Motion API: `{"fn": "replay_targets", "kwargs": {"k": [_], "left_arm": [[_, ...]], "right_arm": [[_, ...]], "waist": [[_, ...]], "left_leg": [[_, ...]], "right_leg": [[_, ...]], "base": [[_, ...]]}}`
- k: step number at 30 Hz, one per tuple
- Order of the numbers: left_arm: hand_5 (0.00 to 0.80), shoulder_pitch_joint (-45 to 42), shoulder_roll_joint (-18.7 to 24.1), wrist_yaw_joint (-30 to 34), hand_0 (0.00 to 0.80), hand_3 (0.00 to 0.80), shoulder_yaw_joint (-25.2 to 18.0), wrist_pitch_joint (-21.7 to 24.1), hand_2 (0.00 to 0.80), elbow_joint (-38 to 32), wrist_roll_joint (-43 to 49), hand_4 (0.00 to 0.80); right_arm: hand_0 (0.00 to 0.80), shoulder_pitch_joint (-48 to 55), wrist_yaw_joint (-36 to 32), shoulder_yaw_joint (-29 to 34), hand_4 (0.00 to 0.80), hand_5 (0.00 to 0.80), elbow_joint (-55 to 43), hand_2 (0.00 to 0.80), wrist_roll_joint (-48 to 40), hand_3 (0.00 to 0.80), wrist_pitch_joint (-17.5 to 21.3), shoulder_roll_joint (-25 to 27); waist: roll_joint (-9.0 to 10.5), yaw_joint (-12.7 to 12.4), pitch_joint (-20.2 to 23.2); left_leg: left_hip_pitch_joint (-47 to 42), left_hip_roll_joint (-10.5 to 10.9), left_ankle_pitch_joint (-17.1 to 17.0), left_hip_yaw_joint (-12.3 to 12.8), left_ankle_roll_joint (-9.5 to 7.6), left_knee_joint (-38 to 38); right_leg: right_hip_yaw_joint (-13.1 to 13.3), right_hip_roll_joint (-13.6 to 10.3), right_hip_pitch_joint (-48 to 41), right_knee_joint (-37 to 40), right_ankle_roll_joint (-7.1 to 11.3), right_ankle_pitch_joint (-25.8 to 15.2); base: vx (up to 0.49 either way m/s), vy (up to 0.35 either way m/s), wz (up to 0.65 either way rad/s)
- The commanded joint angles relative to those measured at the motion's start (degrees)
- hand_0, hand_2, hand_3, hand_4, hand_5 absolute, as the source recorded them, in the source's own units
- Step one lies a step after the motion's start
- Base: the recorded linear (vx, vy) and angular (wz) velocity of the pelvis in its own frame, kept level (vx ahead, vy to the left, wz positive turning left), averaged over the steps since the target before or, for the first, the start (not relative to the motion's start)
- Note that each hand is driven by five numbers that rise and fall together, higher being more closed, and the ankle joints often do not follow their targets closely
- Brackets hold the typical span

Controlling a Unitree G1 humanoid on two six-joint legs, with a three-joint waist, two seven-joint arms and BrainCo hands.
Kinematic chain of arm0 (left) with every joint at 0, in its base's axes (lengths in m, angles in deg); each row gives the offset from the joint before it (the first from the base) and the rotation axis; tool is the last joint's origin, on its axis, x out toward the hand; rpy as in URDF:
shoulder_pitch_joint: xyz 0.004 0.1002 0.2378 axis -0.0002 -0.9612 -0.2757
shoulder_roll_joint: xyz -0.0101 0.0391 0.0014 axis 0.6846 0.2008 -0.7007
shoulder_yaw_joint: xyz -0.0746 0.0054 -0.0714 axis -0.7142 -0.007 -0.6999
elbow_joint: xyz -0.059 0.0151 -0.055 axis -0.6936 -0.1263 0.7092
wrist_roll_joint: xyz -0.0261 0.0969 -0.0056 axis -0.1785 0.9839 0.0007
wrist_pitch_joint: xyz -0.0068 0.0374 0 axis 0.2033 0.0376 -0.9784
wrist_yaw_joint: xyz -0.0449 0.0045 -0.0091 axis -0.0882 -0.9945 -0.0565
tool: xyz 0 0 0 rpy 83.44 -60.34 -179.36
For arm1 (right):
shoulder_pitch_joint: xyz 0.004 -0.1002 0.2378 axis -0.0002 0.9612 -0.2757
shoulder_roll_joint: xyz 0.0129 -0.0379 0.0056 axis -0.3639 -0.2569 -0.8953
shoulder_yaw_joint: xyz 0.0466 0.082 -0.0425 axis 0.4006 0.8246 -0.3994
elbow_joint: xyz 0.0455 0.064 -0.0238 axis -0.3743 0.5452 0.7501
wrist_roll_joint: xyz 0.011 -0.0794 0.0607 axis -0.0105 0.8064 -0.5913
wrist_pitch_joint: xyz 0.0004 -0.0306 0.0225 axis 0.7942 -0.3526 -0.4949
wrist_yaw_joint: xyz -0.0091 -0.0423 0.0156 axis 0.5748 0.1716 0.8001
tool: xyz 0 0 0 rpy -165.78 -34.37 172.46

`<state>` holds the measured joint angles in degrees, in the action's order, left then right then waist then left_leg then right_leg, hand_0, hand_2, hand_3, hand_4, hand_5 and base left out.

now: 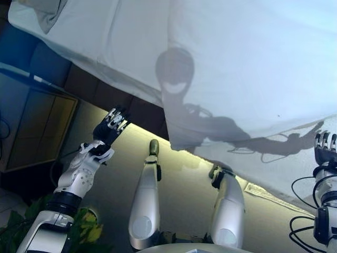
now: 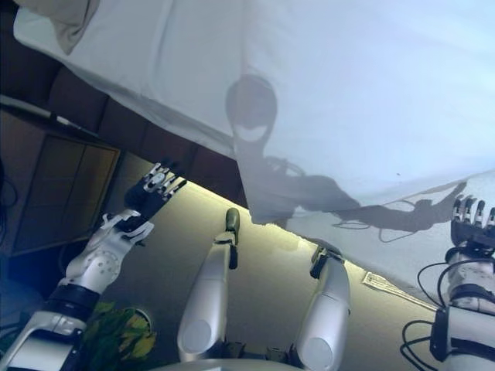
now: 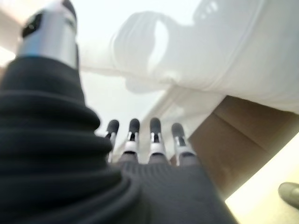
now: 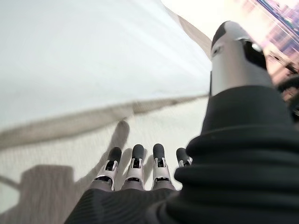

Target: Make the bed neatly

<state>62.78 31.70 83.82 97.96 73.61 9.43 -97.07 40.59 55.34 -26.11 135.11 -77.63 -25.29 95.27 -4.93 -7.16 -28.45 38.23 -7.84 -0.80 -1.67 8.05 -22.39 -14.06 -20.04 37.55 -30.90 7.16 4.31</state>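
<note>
A white duvet covers the bed and hangs over its near side. Its lower edge hangs above the floor in the middle. A pillow corner shows at the top left. The brown bed base is bare on the left under the sheet. My left hand is held up open below that base, apart from the cloth. My right hand stands open at the right edge, its fingertips close to the duvet's hanging edge. Neither hand holds anything.
A wooden bedside cabinet stands at the left. A green plant sits by the floor at the lower left. The floor lies between me and the bed.
</note>
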Motion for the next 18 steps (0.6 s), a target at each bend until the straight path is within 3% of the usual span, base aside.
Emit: {"fn": "replay_targets", "kwargs": {"k": [1, 10, 18], "left_arm": [[0.0, 2.1, 3.1, 1.6, 0.0, 0.0, 0.6, 0.9, 0.0, -2.0, -2.9, 0.0], [0.0, 2.3, 3.9, 2.6, 0.0, 0.0, 0.1, 1.0, 0.0, -2.5, -3.5, 0.0], [0.0, 1.7, 3.3, 2.8, 0.0, 0.0, -0.2, 1.0, 0.0, -2.7, -3.5, 0.0]], "right_arm": [[0.0, -1.7, -1.6, 0.8, 0.0, 0.0, 0.3, 0.0, -2.2, 0.0, -0.8, 2.9], [0.0, -2.1, 0.7, 1.5, 0.0, 0.0, 1.6, 0.0, -4.8, 0.0, -1.0, 2.4], [0.0, -0.3, -1.2, 2.5, 0.0, 0.0, 3.0, 0.0, -4.8, 0.0, -3.1, 0.9]], "waist": [[-0.25, -1.0, 2.2], [-0.78, -1.8, 1.9], [-1.1, -1.6, 1.6]], "left_leg": [[3.3, -2.4, -2.3, -1.9, 1.27, -1.2], [5.2, -1.9, -2.7, -2.1, 1.06, -1.2], [5.1, -2.0, -2.7, -1.9, 1.17, -0.9]], "right_leg": [[1.8, -4.1, 1.8, 4.2, 6.65, -7.9], [1.6, -4.8, 4.0, 3.0, 6.82, -7.9], [1.9, -5.1, 4.7, 2.6, 7.02, -8.0]], "base": [[0.066, -0.07, 0.13], [0.027, -0.023, 0.11], [0.014, 0.011, 0.03]]}}
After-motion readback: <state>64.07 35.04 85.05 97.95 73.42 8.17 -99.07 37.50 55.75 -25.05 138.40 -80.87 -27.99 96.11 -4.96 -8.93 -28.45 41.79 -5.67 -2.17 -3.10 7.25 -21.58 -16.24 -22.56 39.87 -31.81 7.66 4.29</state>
